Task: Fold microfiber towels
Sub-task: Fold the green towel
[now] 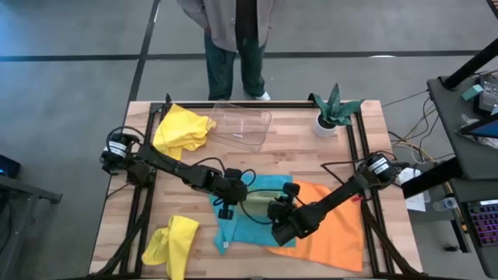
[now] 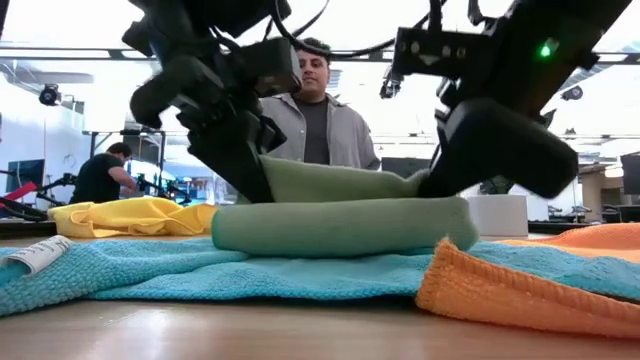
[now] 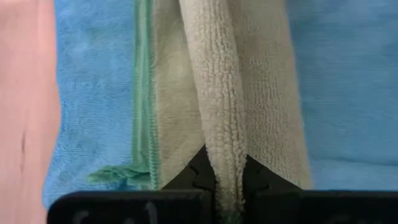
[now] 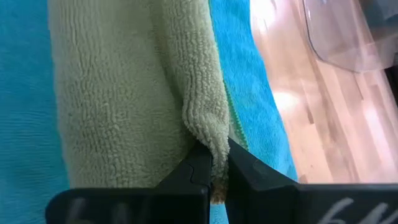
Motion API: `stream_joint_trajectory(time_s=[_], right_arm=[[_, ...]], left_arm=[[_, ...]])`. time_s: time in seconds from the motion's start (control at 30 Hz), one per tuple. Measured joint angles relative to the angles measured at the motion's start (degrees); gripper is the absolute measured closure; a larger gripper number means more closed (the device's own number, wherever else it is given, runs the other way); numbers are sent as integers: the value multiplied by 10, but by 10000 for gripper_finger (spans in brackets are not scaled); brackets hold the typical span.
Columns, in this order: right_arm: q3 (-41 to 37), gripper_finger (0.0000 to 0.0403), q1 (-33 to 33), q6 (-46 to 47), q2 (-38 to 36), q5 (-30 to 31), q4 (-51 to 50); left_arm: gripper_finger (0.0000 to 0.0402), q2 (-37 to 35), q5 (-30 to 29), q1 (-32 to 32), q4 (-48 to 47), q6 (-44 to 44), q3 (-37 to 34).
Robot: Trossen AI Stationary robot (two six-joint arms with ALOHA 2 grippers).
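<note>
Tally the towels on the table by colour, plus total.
Yellow towels: 2, one at the far left, one at the near left
Sage green towel: 1, pinched by both the left hand and right hand
Turquoise towel: 1
Orange towel: 1
Total: 5
</note>
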Motion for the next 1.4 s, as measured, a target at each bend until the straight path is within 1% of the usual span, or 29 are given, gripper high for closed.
stream_joint_trajectory(time_s=[0.23, 0.33, 0.43, 0.57, 0.67, 0.77, 0.9, 1.0, 1.1, 1.2, 1.4], right_arm=[[-6, 394, -9, 3, 0, 3, 3], [-8, 394, -13, 1, 0, 2, 4], [-11, 394, -17, 0, 2, -5, 5], [-20, 394, -22, -4, 6, -27, 14], [-28, 394, -23, -5, 6, -30, 20], [-30, 394, -23, -4, 6, -31, 23], [-31, 392, -23, -4, 6, -29, 24], [-31, 378, -23, 1, 6, -15, 25], [-31, 354, -23, 11, 6, -6, 25], [-31, 329, -23, 11, 6, -3, 26], [-29, 286, -23, 11, 4, 9, 22]], left_arm=[[401, 27, 0, 12, 8, 0, 0], [401, 34, -12, 13, 8, 0, 0], [393, 34, -20, 13, 7, 0, 0], [368, 34, -22, 13, -2, 6, 0], [340, 34, -37, 13, -6, 15, 0], [307, 30, -65, 12, -10, 15, 0], [266, 10, -124, 12, -24, 16, -1], [242, -5, -141, 12, -27, 16, -1], [227, -22, -154, 10, -34, 15, -1], [222, -36, -158, 6, -36, 15, 0], [221, -61, -192, -12, -54, 1, 0]])
